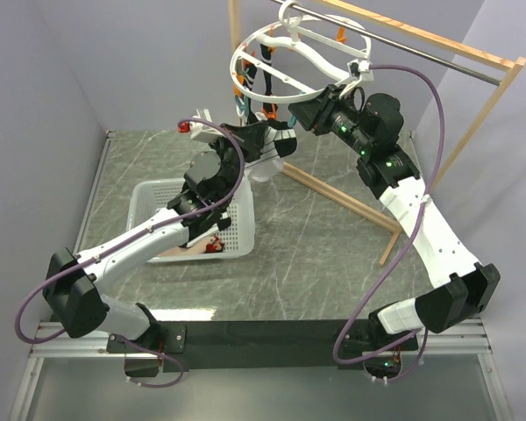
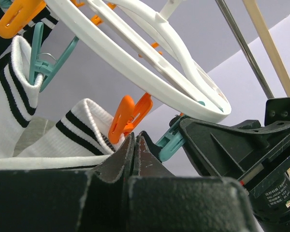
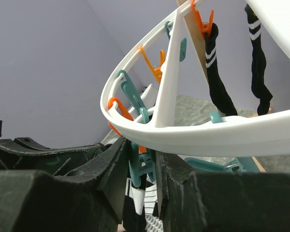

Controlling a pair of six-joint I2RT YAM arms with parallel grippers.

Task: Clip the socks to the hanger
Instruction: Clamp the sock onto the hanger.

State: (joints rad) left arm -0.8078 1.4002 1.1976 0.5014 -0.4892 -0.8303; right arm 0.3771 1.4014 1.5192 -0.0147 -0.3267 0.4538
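Several socks dangle from the hanger (image 2: pixel 135 72), a round white plastic ring with curved spokes and small orange and teal clips. It is hooked on a metal rod (image 1: pixel 438 56) above the surface (image 1: pixel 333 237). One more, a white sock with black cuff bands (image 2: pixel 82 130), sits just under the ring beside an orange clip (image 2: pixel 128 118). The left gripper (image 2: pixel 134 145) has its jaws pressed together. They seem to pinch this sock's thin knit low down, though the exact contact is hidden. The right gripper (image 3: pixel 142 157) has its jaws partly closed, clamped on a teal clip (image 3: pixel 137 169) under the rim. I judge the sock light, limp and stretchy. It will fold and sag wherever it is unsupported, so the doubled cuff edge is the best place to hold it and to feed into a clip. The hanger looks stiff but hangs free and will probably swing when pushed.
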